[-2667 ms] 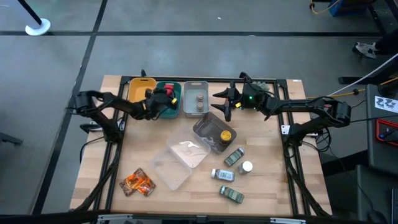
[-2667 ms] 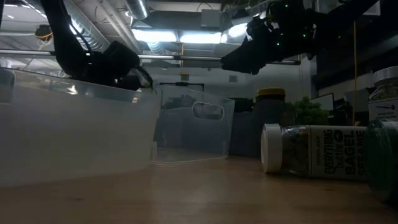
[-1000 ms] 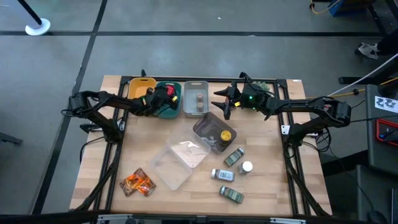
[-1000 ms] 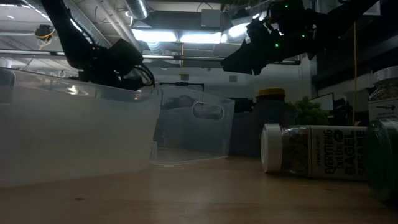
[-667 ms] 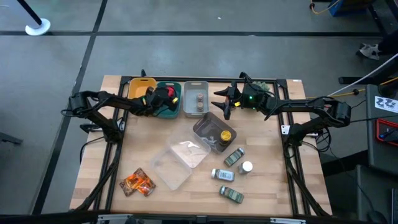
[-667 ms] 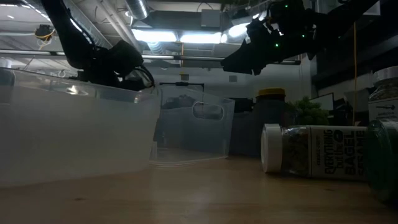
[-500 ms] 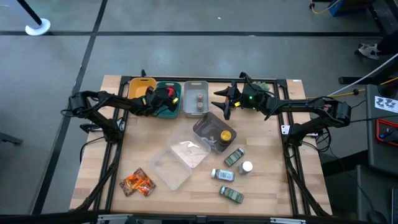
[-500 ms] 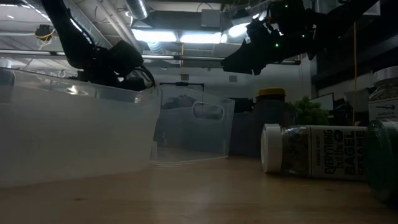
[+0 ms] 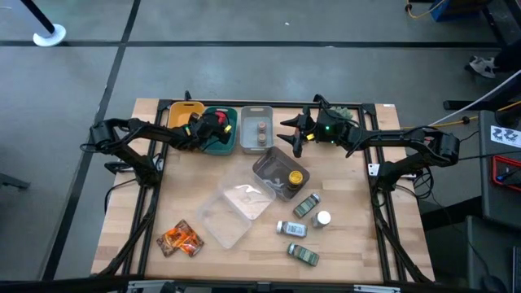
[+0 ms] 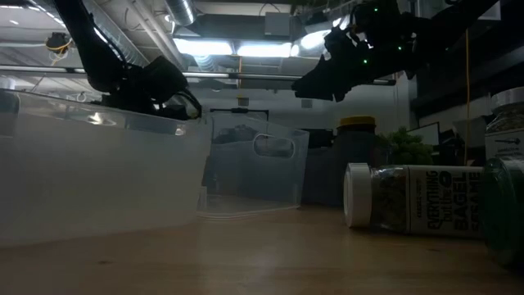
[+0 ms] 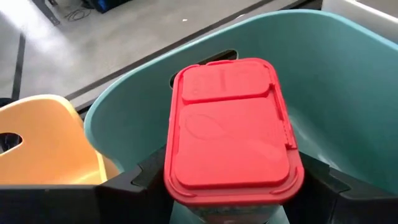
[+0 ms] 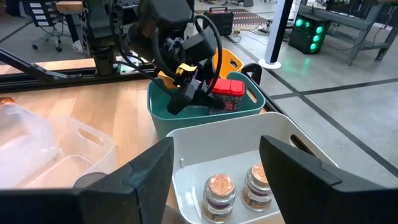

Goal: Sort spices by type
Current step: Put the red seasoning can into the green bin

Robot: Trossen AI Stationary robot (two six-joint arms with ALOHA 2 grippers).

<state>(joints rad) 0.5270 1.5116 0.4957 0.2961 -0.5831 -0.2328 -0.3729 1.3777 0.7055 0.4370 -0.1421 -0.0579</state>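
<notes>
My left gripper is shut on a red-lidded spice container and keeps it within the teal bin. The right wrist view shows that red container at the height of the teal bin's rim. My right gripper is open and empty, hovering to the right of the grey bin, where two tiny brown jars stand. Near the table's front-right, green-labelled jars lie on their sides beside a white-capped bottle. Orange foil packets lie near the front-left corner. My left gripper pinches the red container between its two fingers, one on either side of the body just under the lid. It comes slanting down from the table's left. The container is upright with its lid up; the bin wall hides its base.
The yellow bin stands left of the teal one at the far edge. Two clear trays lie mid-table, and a yellow-lidded jar sits in the dark grey bin beyond them. A spiky green plant shows behind the jars in the low view.
</notes>
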